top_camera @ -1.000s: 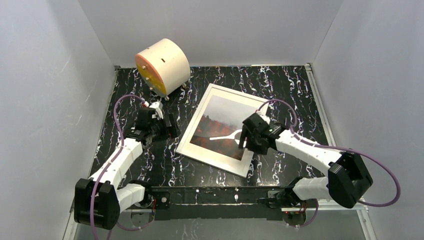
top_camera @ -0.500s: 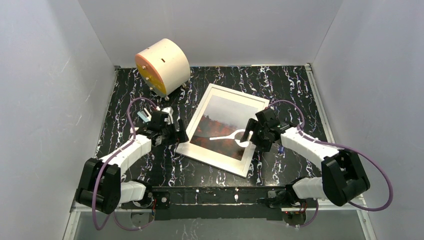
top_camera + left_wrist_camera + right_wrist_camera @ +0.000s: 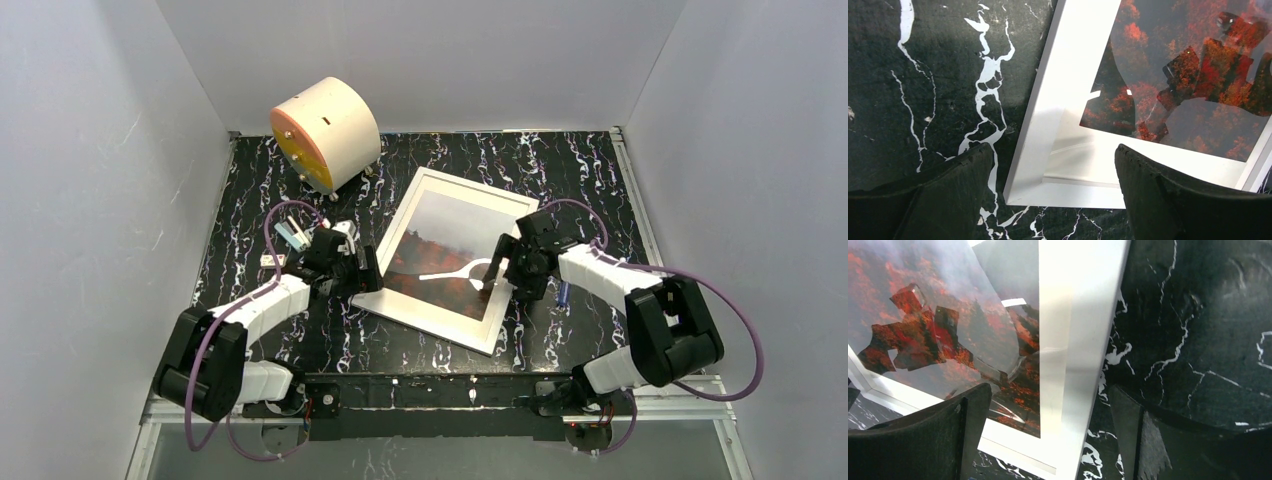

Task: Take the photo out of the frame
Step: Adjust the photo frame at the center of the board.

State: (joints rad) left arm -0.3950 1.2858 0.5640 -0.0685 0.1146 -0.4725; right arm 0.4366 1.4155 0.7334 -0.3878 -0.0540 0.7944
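- Top view: large thin white rectangular picture frame [image 3: 430, 322] lies flat and face up mid-bench, turned askew to the bench edges, one corner toward the far edge.
- The paper print of red-orange autumn trees fading to grey mist [image 3: 445, 245] sits inside the frame, under a glossy front. Photo not yet out.
- Left gripper [image 3: 365, 275] is at the frame's left corner, right gripper [image 3: 497, 276] at its right side. Judgement: the opposite stations let the two arms lift or turn the frame together.
- Cream cylinder with an orange face [image 3: 325, 130] stands at the far left corner of the black white-veined marble bench [image 3: 590, 170], well apart from the frame.
- Left wrist view: left gripper [image 3: 1053, 155] is spread wide, with one finger over the bench and the other over the frame [image 3: 1048, 115]. It straddles the near corner and holds nothing. Photo [image 3: 1178, 100] shows dark reflections.
- Right wrist view: right gripper [image 3: 1048, 395] is also spread wide and empty, straddling the frame's [image 3: 1083, 315] side rail. One finger is over the photo [image 3: 923, 315], the other over the bench [image 3: 1198, 340].
- Judgement: with the face up, the back is out of reach, so an edge grip likely comes first.
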